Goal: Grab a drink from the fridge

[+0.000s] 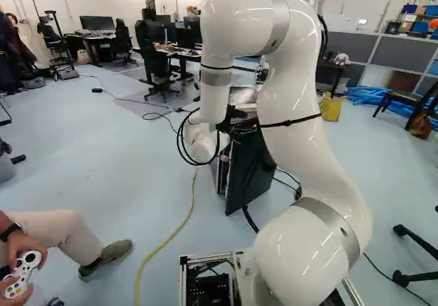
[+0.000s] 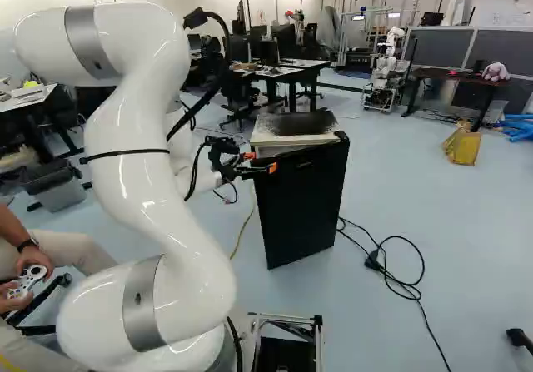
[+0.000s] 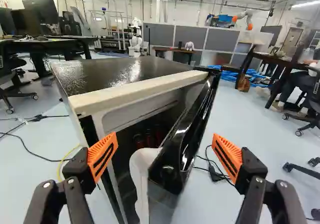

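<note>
Fridge door ajar, near edge approx 12 o'clock from hand, blocking a dead-straight run. Gap into fridge at 11 to 12, betw. door & front frame; pale inner liner juts into it. Air free above fridge. Approx 1 o'clock, R of door: open room, blk cable low on floor.

Door is black. Fridge top is black, front edge is cream. Arm is white, has grey bands. Pads are orange. Cable is yellow.
</note>
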Controlling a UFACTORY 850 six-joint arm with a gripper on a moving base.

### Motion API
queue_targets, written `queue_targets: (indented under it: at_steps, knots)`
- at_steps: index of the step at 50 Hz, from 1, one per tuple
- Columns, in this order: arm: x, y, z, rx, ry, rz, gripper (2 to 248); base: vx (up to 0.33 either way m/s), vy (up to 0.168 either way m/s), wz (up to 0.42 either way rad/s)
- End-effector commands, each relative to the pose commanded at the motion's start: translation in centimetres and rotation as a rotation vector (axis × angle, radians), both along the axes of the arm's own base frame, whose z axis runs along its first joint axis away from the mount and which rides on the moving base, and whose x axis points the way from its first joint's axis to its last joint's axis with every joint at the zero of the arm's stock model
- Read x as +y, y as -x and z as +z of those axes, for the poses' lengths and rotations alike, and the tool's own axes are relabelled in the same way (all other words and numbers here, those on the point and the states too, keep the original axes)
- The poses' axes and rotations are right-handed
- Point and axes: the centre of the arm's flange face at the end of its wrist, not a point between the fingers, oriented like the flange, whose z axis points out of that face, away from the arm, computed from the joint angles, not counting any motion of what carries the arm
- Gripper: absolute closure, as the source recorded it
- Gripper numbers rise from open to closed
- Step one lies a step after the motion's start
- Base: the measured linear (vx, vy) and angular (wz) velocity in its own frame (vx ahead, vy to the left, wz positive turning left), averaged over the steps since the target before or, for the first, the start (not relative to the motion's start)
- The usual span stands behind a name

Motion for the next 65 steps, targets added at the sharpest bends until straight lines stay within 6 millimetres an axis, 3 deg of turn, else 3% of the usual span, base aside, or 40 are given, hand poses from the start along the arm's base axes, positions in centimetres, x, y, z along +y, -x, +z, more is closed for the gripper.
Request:
queue_targets:
  at_steps: [36, 65]
  knots:
    - [-2.0, 7.8, 0.8, 0.079, 0.037, 0.033, 3, 0.0, 0.0, 0.0]
    - [-4.8, 13.2, 1.6, 0.098, 0.091, -0.006, 3, 0.0, 0.0, 0.0]
